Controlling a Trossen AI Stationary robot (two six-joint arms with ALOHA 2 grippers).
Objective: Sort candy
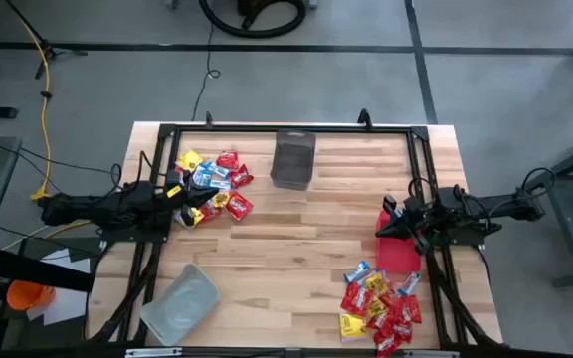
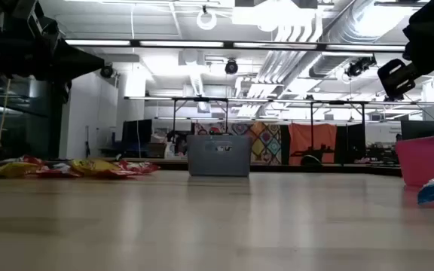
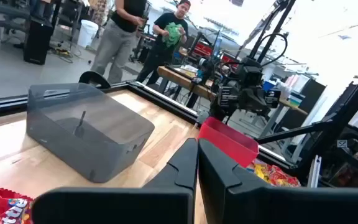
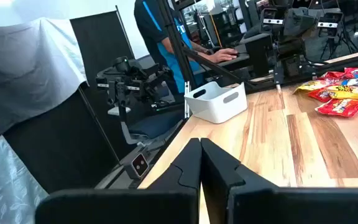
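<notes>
Candy lies in two heaps of red, yellow and blue-and-white packets. One heap sits at the far left of the table, the other at the near right. My left gripper hangs over the near edge of the far-left heap, fingers shut with nothing between them. My right gripper is raised over the far part of the red bin, shut and empty. In the low view both arms stay high above the tabletop, and the left heap rests flat.
A dark see-through bin stands at the far middle of the table. A clear grey bin sits askew at the near left corner. A black frame rims the table. Bare wood lies between the heaps. People stand in the room behind.
</notes>
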